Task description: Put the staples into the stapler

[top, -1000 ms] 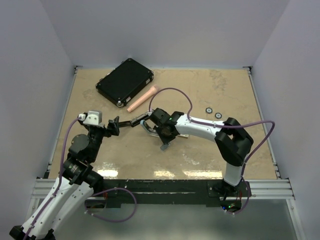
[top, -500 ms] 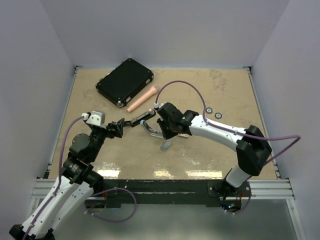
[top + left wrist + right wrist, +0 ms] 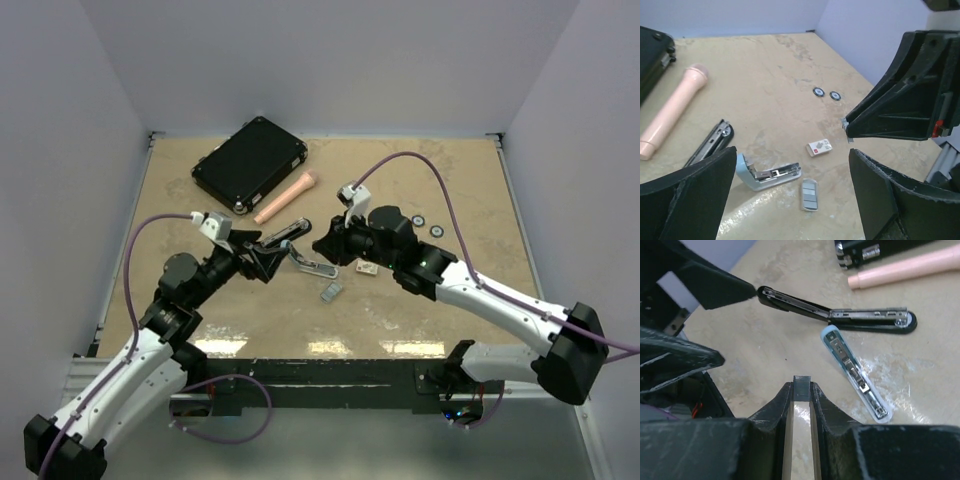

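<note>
Far left: one black case (image 3: 250, 160), shut, contents hidden. Beside it lies one pink cylinder (image 3: 285, 198). Left pincer (image 3: 266, 260): released, empty. Staplers, two: black stapler (image 3: 285, 235), hinged open; light-blue stapler (image 3: 315, 265) just right of it. The staples (image 3: 332, 291), one block, lie on the table (image 3: 450, 170), near side of the light-blue stapler. One small white box (image 3: 365, 268), contents indiscernible. Right pincer (image 3: 322, 245): clenched on a thin grey strip (image 3: 801, 382). Right: two black rings (image 3: 418, 221).
</note>
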Motion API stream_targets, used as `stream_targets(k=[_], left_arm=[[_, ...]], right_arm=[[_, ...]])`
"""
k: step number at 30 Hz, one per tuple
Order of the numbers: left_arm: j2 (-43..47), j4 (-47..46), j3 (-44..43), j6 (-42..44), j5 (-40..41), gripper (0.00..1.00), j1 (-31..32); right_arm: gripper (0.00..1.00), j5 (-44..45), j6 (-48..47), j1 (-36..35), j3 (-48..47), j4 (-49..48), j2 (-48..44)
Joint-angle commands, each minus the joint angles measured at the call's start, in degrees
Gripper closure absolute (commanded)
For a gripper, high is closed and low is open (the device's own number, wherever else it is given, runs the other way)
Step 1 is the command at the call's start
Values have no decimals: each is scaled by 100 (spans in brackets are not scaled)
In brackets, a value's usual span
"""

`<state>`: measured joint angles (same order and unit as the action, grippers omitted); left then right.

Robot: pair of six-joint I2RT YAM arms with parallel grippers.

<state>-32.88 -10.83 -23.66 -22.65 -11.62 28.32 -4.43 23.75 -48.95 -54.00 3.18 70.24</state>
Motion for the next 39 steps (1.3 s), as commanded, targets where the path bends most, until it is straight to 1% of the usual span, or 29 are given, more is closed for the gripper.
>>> stream_targets(k=[1,2,3,5,6,7,8,9,10,13,15,18,19,22,25,26,27,29,34,39], left_arm=[[-472,-605,-549,-949,-701,1,34],[-569,-509,-691,-1064,-719,0,34],[-779,-255,-832,-1161,-737,0,34],[-982,36,-1297,-1486,-754,0,34],[-1209,324,-1464,-1574,-789,0,34],[-1325,397,-1762,-1758,-937,0,34],[-1439,467,-1895,-1873,-1017,0,34],[-1605,563,-2001,-1996,-1053,0,25],[-1677,564,-2107,-2310,-1114,0,25],[-1870,232,-2073,-2927,-1483,0,-45],[-1985,-207,-1968,-3322,-1850,0,-89],[-2143,-805,-1836,-3797,-2264,0,-186],[-2187,-902,-1835,-3851,-2336,0,-195],[-2363,-1114,-1905,-3992,-2582,0,-212],[-2494,-1614,-1879,-4352,-2845,0,-212],[-2564,-1981,-1853,-4457,-2924,0,-212],[-2591,-2150,-1818,-4658,-3047,1,-212],[-2635,-2353,-1817,-4766,-3101,1,-204],[-2697,-2511,-1888,-4809,-3127,3,-212],[-2732,-2652,-1879,-4897,-3198,9,-212]], right_arm=[[83,-611,-1204,8,494,-1511,-493],[83,-638,-1371,8,539,-1592,-572],[83,-752,-1834,-1,557,-1645,-660],[81,-831,-2250,8,531,-1636,-713],[81,-832,-2617,8,487,-1584,-722],[81,-841,-2777,-1,374,-1444,-713],[80,-954,-3110,-1,303,-1365,-678],[80,-1033,-3261,-1,232,-1286,-652],[80,-1086,-3341,-1,136,-1215,-608],[79,-1210,-3535,-1,21,-1196,-555],[78,-1306,-3622,-1,117,-1345,-616],[78,-1447,-3833,8,441,-1951,-888],[78,-1464,-3877,-1,512,-2231,-1019],[78,-1473,-4044,8,610,-2462,-1135],[78,-1526,-4080,8,575,-2498,-1161],[78,-1544,-4080,8,557,-2515,-1179],[78,-1561,-4089,-1,557,-2620,-1205],[77,-1614,-4080,-1,574,-2734,-1249],[76,-1667,-4115,8,750,-3174,-1267],[75,-1790,-4177,8,847,-3456,-1136]])
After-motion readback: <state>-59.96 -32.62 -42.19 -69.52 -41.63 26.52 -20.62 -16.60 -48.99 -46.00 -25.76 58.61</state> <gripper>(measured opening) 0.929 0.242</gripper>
